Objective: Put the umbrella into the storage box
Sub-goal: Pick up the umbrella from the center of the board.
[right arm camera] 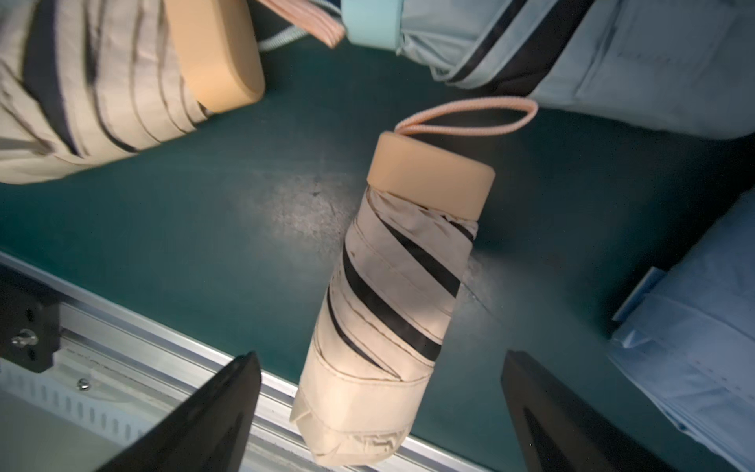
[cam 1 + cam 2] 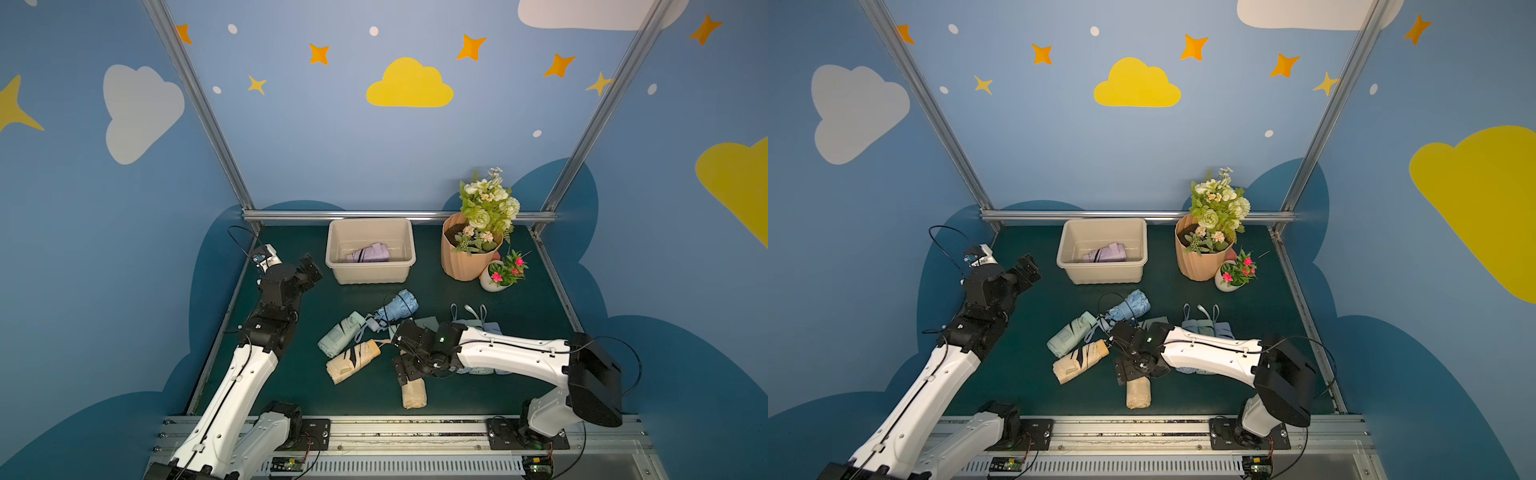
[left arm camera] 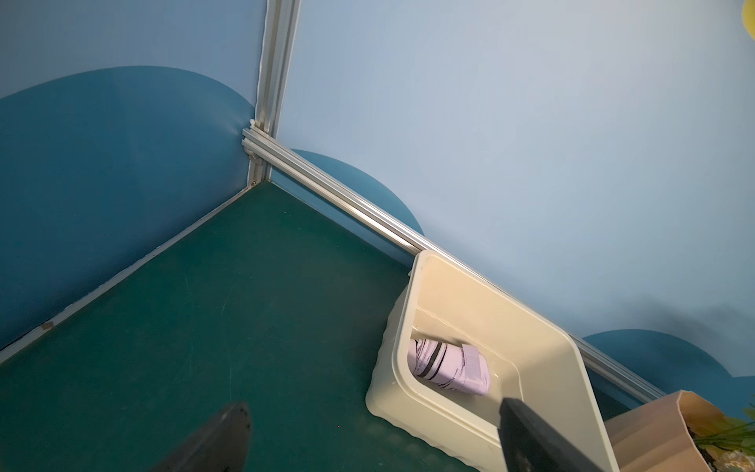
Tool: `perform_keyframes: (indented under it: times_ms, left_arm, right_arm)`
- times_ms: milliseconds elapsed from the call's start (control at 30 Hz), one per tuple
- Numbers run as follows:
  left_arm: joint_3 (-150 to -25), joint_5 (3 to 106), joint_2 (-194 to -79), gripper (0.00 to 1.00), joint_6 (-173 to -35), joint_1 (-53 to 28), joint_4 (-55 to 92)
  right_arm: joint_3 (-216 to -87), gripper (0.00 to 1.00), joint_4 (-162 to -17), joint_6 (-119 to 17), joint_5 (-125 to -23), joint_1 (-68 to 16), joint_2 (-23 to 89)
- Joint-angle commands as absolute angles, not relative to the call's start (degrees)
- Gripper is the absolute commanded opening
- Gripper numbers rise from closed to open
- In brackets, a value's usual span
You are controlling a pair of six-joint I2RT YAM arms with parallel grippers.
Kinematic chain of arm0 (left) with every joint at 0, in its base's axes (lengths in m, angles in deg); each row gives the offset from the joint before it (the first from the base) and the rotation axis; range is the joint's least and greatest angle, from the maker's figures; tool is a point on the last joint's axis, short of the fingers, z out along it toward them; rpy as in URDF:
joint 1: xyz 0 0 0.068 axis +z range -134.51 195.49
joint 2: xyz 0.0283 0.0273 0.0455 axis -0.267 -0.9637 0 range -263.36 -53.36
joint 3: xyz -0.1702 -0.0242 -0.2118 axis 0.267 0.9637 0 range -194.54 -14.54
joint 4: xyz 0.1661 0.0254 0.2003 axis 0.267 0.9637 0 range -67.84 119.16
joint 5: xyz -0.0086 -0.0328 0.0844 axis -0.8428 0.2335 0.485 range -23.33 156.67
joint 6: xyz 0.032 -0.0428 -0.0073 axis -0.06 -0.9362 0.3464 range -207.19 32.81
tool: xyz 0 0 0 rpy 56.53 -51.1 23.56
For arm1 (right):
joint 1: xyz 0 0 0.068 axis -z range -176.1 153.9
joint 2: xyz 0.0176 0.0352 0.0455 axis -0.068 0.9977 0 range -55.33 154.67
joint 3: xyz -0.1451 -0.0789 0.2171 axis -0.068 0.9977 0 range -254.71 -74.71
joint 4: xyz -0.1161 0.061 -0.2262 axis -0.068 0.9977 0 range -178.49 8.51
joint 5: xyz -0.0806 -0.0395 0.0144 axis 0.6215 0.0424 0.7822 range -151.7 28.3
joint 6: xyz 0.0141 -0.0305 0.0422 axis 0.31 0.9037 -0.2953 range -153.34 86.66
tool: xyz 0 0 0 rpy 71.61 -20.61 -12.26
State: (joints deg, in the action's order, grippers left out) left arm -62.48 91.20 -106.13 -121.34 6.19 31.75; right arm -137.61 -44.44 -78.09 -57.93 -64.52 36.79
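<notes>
Because the right arm stretches across the mat, the pale blue umbrellas beneath it are mostly hidden and cannot be counted. Nearest, a beige umbrella lies on the mat, its handle end covered in both top views by the right gripper, whose jaws are wide apart over it, gripping nothing. Beyond lie three more: a second beige umbrella, a mint umbrella and a blue umbrella. The left gripper, equally wide and empty, hangs beside the storage box, which holds one lilac umbrella. A peach flower pot and a small white pot stand nearby.
</notes>
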Motion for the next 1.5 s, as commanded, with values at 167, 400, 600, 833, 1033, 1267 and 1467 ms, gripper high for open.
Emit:
perform_keyframes:
  times_ms: [167,400,600,833,1033,1267,1467]
  left_arm:
    - [-63.0,91.4,-103.5,1.00,-120.3,8.4,33.4]
    - [-63.4,90.9,-103.5,1.00,-120.2,8.7,34.6]
    - [-63.8,91.1,-103.5,1.00,-119.8,8.8,35.3]
    - [-63.3,91.2,-103.1,1.00,-120.2,8.9,35.9]
    - [-63.2,91.7,-102.4,1.00,-120.2,9.0,36.7]
    - [-62.9,91.4,-102.8,1.00,-120.9,9.2,36.3]
    - [-62.4,92.1,-103.1,1.00,-121.7,9.5,36.0]
  right_arm:
    - [-143.4,0.96,-35.7,-75.2,-62.4,-64.3,45.8]
    - [-144.9,0.90,-35.6,-73.3,-63.0,-64.3,50.3]
    - [-145.0,0.81,-36.6,-71.9,-63.4,-64.0,50.8]
    - [-145.1,0.76,-36.8,-70.9,-63.6,-63.6,52.3]
    - [-144.8,0.66,-36.9,-71.1,-62.2,-63.5,51.5]
    - [-143.4,0.55,-39.2,-70.0,-57.4,-65.2,45.8]
    - [-143.3,0.50,-40.4,-68.8,-52.0,-66.1,40.8]
